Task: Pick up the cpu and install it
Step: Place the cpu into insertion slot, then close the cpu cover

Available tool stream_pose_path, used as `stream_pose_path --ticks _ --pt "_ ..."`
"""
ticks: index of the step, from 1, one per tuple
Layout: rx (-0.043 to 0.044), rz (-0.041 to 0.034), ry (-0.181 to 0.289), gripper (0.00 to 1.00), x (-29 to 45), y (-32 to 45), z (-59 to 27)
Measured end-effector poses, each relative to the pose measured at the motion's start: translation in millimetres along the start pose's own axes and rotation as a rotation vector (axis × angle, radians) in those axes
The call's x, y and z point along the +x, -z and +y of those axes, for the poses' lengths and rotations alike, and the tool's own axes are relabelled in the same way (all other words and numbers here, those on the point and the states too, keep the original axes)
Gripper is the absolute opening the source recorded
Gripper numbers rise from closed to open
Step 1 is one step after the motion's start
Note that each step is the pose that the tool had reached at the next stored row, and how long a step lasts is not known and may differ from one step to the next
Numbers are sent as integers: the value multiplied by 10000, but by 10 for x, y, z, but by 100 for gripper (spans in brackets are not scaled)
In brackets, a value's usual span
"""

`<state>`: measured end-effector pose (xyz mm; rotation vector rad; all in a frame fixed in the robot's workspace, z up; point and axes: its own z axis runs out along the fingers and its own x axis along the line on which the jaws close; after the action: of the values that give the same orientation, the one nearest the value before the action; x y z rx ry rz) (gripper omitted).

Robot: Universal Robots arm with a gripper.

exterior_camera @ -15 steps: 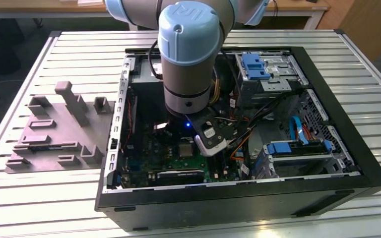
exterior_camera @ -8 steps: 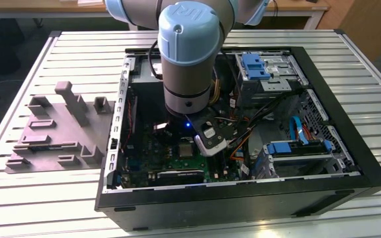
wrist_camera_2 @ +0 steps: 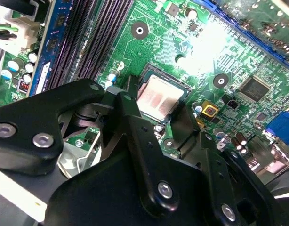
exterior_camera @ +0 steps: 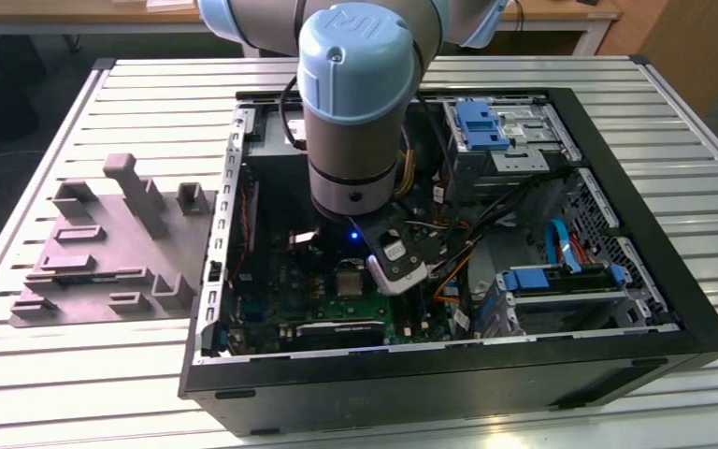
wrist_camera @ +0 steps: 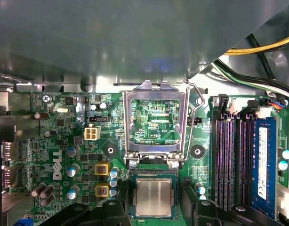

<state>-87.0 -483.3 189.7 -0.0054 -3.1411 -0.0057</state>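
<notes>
Slatted white metal table [exterior_camera: 72, 374] carries open black PC case [exterior_camera: 459, 379] and grey fixture tray [exterior_camera: 104, 253] beside it.

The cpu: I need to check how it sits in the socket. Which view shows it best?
The first wrist view: the cpu appears square-on, flat in its socket. The second wrist view shows it obliquely; the exterior view shows it tiny.

We saw the small thin square cpu with a silvery-grey metal top and pale rim [wrist_camera: 154, 197] lying flat in its socket on the green motherboard. In the second wrist view the cpu [wrist_camera_2: 158, 97] sat level between the two black jaws, its top uncovered.
</notes>
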Motion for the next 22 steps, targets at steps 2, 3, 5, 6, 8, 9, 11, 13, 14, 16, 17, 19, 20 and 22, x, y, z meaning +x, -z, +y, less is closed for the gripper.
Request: stream_pose_path --ticks 2,3,5,6,8,9,11,13,14,16,17,19,20,22 --pt "0 0 0 54 0 2 0" --pt "2 1 0 54 0 15 -1" --pt "0 1 0 54 0 45 0" --pt "1 1 0 53 0 65 0" --pt "1 1 0 47 0 108 0" --pt "1 2 0 41 0 128 0" --pt "1 3 0 35 0 156 0" --pt "-2 5 1 23 0 167 1" --pt "-2 6 1 23 0 167 1" --pt "-2 6 0 11 0 167 1" --pt "0 8 0 11 0 168 0" --pt "0 7 0 11 0 168 0" --pt "1 8 0 11 0 168 0" --pt "1 10 0 11 0 168 0"
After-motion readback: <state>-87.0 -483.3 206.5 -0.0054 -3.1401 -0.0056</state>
